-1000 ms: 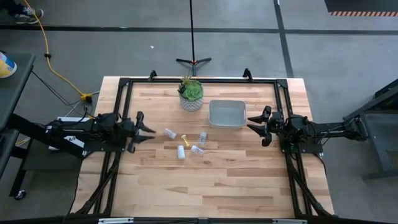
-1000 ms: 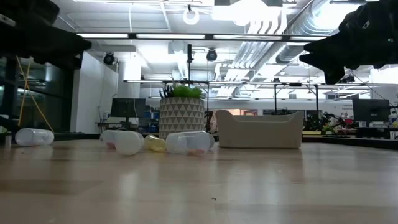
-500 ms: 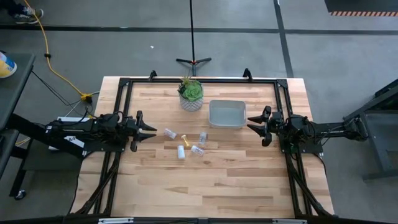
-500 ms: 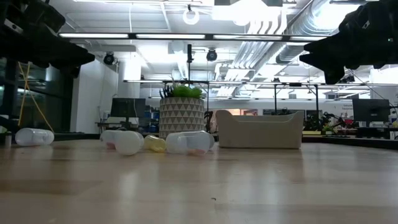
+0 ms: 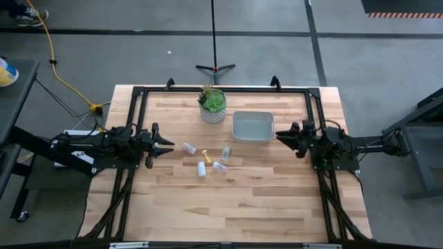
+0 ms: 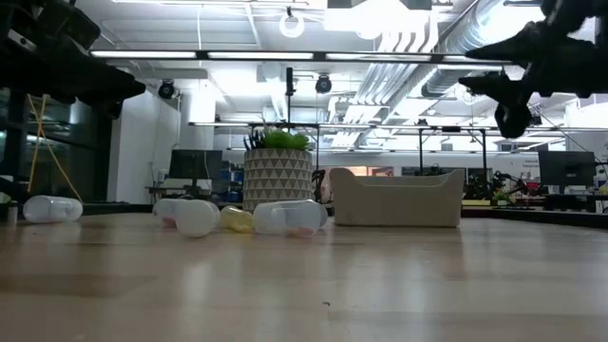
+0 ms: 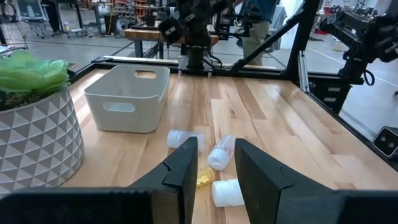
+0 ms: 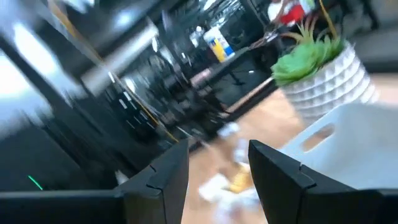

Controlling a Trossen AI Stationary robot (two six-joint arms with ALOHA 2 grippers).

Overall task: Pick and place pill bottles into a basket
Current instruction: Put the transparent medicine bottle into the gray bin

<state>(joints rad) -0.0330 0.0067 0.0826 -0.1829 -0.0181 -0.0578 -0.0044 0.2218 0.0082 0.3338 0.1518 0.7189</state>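
Several small translucent pill bottles (image 5: 220, 167) lie scattered at mid-table, most on their sides, among them a yellowish one (image 5: 205, 152). To their far right the grey-white basket (image 5: 252, 126) stands on its base. At the left edge my left gripper (image 5: 168, 146) hovers above the wood, open and pointing level toward the bottles; its wrist view shows bottles (image 7: 221, 152) beyond the open fingers (image 7: 216, 163). At the right edge, beside the basket, my right gripper (image 5: 279, 135) hovers open with nothing between its fingers (image 8: 217, 168).
A green plant in a white patterned pot (image 5: 212, 104) stands at the far side, left of the basket. A black frame (image 5: 221, 88) runs around the table's edges. Bare wood (image 5: 235, 207) spreads over the whole near half.
My right gripper has rolled about its own pointing line while staying in place, so its fingers now stand slanted. My left gripper has tipped slightly without shifting. The bottles and the basket have not moved.
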